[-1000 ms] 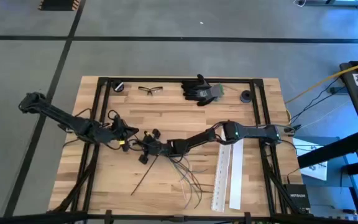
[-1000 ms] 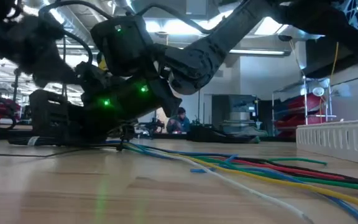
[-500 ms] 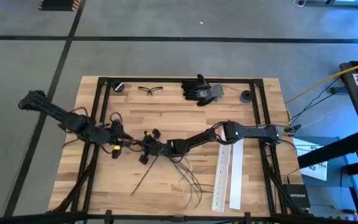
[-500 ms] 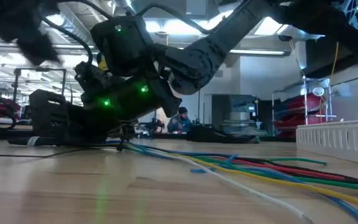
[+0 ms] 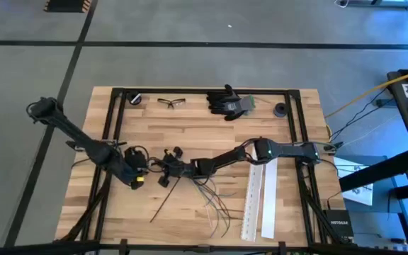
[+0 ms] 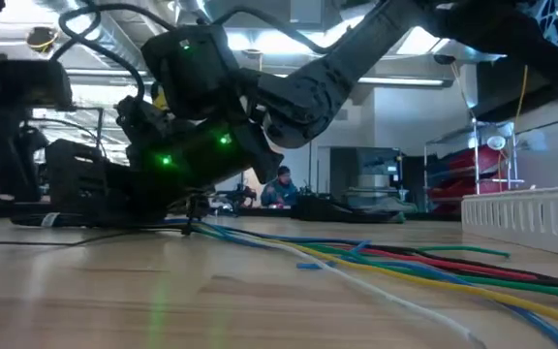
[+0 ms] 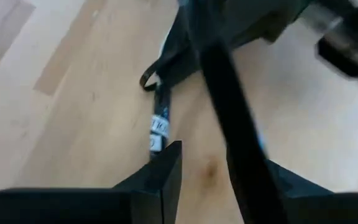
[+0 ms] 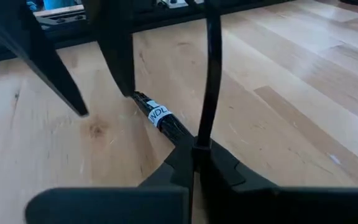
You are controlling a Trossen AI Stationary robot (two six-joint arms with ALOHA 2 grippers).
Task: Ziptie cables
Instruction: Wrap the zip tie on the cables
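Observation:
The cables (image 5: pixel 214 202) fan out loose on the table toward its near edge; in the low view the cables (image 6: pixel 405 262) lie flat. Their gathered end is a black-wrapped bundle with a white label (image 8: pixel 158 116). My right gripper (image 5: pixel 170 168) is shut on it, and a black zip-tie strap (image 8: pixel 209 74) rises from the fingers. My left gripper (image 5: pixel 137 175) stands open just left of the bundle's end. In the left wrist view the blurred strap (image 7: pixel 225 118) runs between its two fingers; whether it touches them I cannot tell. My right gripper pinches the black-wrapped bundle (image 8: pixel 180 138) between its two fingers, a little behind the white label. It comes nearly level from the table's right, the fingers lying along the bundle. The bundle's labelled end sticks out past the fingertips, low over the table.
At the far edge lie safety glasses (image 5: pixel 172 103), black gloves (image 5: pixel 229 103) and two small black round things (image 5: pixel 134 98) (image 5: pixel 280 110). One slotted and one plain white strip lie right of the cables. A thin dark strand (image 5: pixel 163 202) lies toward the near edge. Black frame rails (image 5: pixel 115 120) cross the table.
My left gripper has moved toward the table's near edge and down, and has turned, ending beside the bundle's end. My right gripper and the cables have kept still.

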